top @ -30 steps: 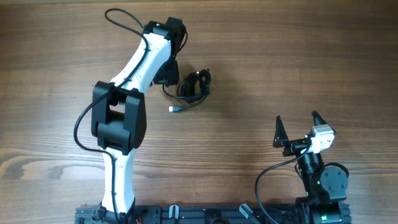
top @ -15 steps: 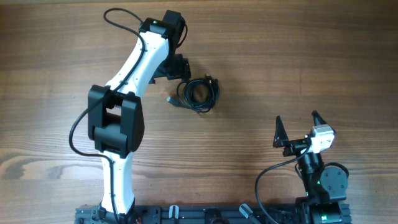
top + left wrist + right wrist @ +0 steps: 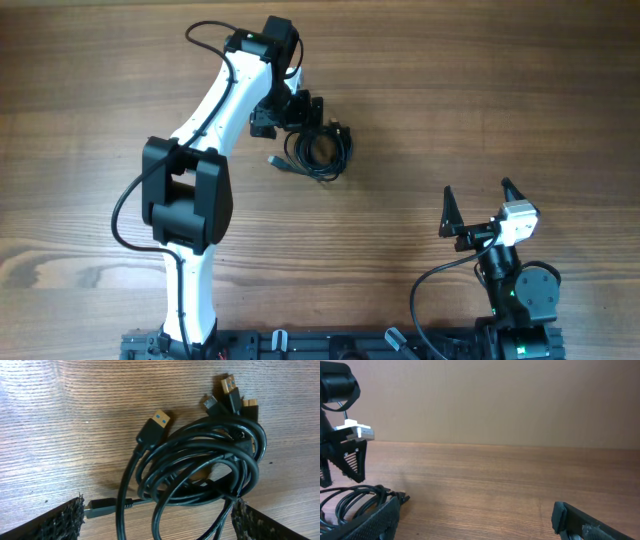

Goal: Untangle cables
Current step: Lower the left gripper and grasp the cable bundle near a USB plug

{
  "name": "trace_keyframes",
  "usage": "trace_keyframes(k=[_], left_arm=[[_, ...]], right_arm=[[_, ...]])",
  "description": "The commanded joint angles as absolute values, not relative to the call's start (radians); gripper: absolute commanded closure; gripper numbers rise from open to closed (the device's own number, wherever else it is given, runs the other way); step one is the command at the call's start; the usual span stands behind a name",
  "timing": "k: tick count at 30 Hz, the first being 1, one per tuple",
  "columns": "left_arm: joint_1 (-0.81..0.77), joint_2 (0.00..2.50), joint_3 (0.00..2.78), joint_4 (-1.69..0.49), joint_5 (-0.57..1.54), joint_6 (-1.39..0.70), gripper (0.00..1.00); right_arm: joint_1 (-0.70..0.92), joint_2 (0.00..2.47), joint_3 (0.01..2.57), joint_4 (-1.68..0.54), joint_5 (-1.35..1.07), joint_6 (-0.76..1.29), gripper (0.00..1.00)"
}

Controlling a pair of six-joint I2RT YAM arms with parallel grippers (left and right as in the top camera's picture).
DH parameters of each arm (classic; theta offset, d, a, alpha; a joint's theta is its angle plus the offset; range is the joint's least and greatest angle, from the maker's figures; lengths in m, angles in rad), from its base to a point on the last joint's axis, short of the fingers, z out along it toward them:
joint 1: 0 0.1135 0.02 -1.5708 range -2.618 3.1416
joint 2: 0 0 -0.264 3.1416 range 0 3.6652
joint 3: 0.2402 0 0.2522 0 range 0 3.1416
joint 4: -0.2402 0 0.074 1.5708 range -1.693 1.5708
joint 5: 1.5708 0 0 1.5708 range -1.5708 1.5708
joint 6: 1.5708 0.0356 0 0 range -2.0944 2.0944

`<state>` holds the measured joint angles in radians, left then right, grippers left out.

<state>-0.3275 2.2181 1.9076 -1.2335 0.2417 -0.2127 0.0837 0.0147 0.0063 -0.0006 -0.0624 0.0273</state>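
Black cables (image 3: 318, 150) lie coiled on the wood table (image 3: 480, 80), upper centre of the overhead frame, with blue and gold plug ends. The coil's lower loops are cut off by the left wrist view's bottom edge. At its upper-left edge the left gripper (image 3: 303, 115) is spread wide, holding nothing. Lower right, the right gripper (image 3: 478, 195) gapes empty.
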Motion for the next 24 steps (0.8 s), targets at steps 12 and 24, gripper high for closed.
trace_keyframes(k=[12,24], left_arm=[[-0.409,2.192,1.763,-1.129,0.27,-0.19,0.03],[-0.352,1.979,1.781,-1.106,0.28,-0.202,0.07]], right_arm=[[0.086,0.004,0.005,0.015,-0.053,-0.007,0.0],[0.086,0.005,0.014,0.068,-0.212,0.089,0.0]])
